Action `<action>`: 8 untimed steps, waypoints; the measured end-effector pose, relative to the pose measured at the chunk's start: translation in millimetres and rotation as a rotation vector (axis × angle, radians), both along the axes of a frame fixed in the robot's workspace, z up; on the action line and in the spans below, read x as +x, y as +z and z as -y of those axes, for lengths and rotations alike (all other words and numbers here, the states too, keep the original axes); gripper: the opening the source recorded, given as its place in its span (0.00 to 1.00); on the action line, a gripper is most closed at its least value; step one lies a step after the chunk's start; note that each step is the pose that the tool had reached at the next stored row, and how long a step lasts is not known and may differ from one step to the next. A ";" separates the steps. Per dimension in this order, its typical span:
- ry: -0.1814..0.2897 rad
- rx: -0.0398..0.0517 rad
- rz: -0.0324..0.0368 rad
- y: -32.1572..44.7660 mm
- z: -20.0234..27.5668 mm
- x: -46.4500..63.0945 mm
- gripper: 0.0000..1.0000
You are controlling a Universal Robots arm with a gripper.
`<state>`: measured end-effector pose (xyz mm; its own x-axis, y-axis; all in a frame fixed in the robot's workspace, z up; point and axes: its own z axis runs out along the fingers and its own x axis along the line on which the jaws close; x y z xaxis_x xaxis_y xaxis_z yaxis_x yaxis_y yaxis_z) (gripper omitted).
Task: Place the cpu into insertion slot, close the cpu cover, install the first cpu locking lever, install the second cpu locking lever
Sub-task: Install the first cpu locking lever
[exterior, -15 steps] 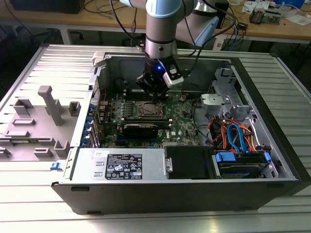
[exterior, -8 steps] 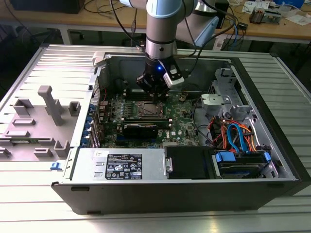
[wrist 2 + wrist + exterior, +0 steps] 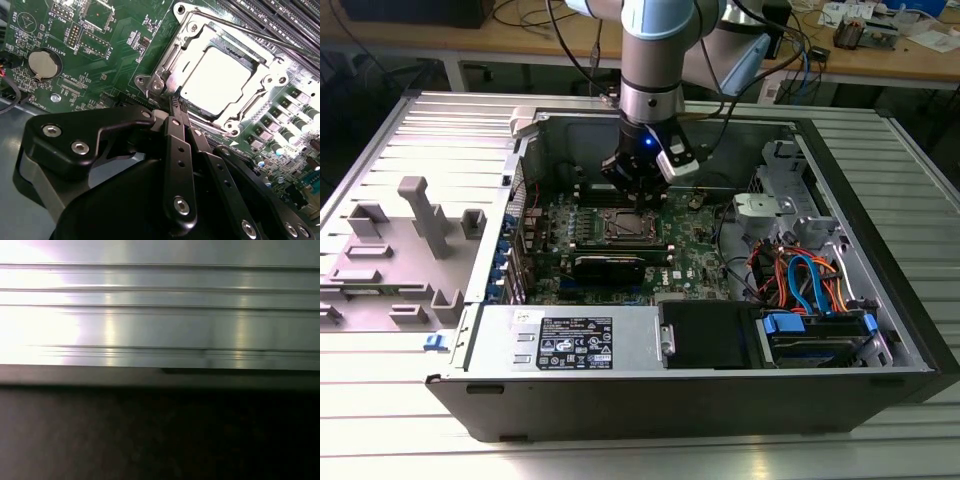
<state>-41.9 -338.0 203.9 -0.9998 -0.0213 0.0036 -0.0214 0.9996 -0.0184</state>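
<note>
The insertion slot sits mid-board inside the open computer case. In the second wrist view the cpu lies in it, its bright metal top showing through the cpu cover, which lies flat over it. A thin locking lever rod runs along one side of the socket. My gripper is shut, its black fingers meeting in a narrow tip at the socket's rim near one corner. In the exterior view the gripper hangs just above the socket's far edge.
Memory slots and a coin battery flank the socket. A power supply box, a black drive and coloured cables fill the case's near and right parts. Grey fixtures stand on the ribbed table.
</note>
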 end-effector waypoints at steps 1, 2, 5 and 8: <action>0.000 0.0002 0.0001 -0.3 0.0 0.0 0.11; 0.000 0.0001 0.0001 -0.4 0.0 0.0 0.11; 0.000 0.0002 -0.0001 -1.6 0.0 0.1 0.11; 0.000 0.0002 0.0001 -2.5 -0.2 0.3 0.11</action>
